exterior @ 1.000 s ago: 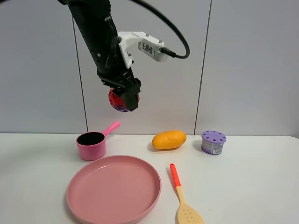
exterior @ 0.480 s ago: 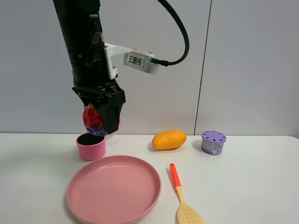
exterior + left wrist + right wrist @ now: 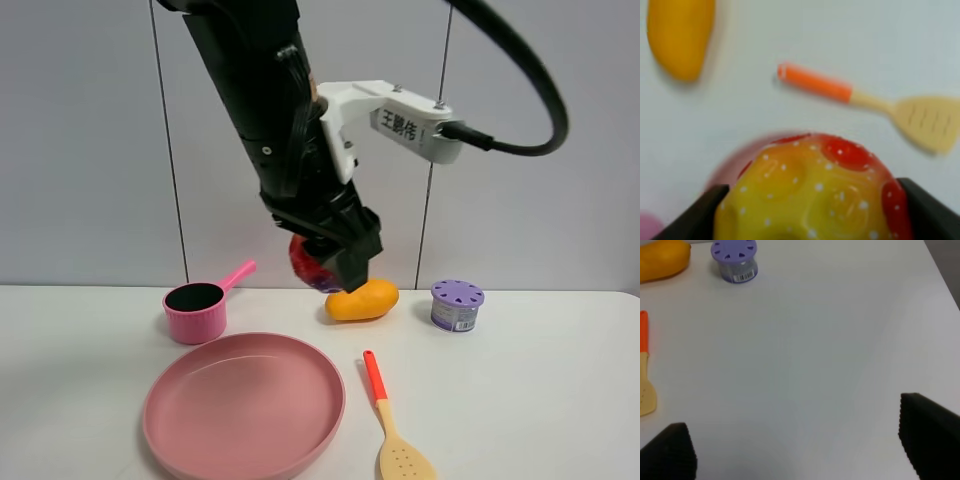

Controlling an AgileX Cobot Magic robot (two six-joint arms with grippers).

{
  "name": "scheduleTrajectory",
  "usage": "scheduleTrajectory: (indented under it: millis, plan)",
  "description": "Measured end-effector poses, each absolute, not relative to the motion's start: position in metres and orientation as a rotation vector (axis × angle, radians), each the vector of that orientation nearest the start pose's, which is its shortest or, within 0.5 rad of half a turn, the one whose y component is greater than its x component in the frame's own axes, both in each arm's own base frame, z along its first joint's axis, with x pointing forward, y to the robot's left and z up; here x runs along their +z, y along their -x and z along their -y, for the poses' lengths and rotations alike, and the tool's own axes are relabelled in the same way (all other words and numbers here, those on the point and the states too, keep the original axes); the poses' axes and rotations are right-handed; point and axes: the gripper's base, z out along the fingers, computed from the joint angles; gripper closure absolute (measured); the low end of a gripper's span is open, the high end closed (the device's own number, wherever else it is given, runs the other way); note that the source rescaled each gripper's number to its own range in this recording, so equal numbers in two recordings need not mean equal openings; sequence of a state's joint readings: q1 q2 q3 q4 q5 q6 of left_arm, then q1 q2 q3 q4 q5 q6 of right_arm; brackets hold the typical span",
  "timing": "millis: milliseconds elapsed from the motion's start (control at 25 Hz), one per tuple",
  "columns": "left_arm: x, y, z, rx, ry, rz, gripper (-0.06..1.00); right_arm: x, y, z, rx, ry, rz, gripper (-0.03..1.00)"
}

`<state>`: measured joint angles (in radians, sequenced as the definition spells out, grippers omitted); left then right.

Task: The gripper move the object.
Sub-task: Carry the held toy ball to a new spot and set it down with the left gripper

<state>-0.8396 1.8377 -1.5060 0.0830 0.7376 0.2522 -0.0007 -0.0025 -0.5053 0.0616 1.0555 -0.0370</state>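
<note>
The object, a bumpy red toy fruit with a yellow top [image 3: 310,266], is held in my left gripper [image 3: 335,270], high above the table, just above and left of the orange mango [image 3: 362,299]. The left wrist view shows the fruit [image 3: 810,195] close up between the two black fingers [image 3: 695,220], shut on it. My right gripper [image 3: 790,452] is not seen in the high view; its wrist view shows two dark fingertips [image 3: 927,430] wide apart over bare table, holding nothing.
A pink plate [image 3: 244,405] lies at the front left, a pink pot with a handle [image 3: 196,310] behind it. An orange-handled spatula [image 3: 390,420] lies right of the plate. A purple-lidded can [image 3: 457,304] stands right of the mango.
My left arm has swung right with the fruit, from above the pink pot to just above the mango's left end. Nothing on the table has moved.
</note>
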Motion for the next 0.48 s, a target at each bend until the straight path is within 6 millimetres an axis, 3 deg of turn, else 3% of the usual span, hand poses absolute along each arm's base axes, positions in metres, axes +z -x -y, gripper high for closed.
scheduleTrajectory:
  millis: [200,480]
  plan:
    - [0.255,-0.289,0.326,-0.134,-1.436,-1.991,0.92,0.279,0.006,-0.005,0.05,0.04,-2.03,-0.03]
    - [0.22,-0.311,0.363,-0.179,-1.469,-1.978,0.92,0.279,0.006,-0.005,0.05,0.04,-2.03,-0.03]
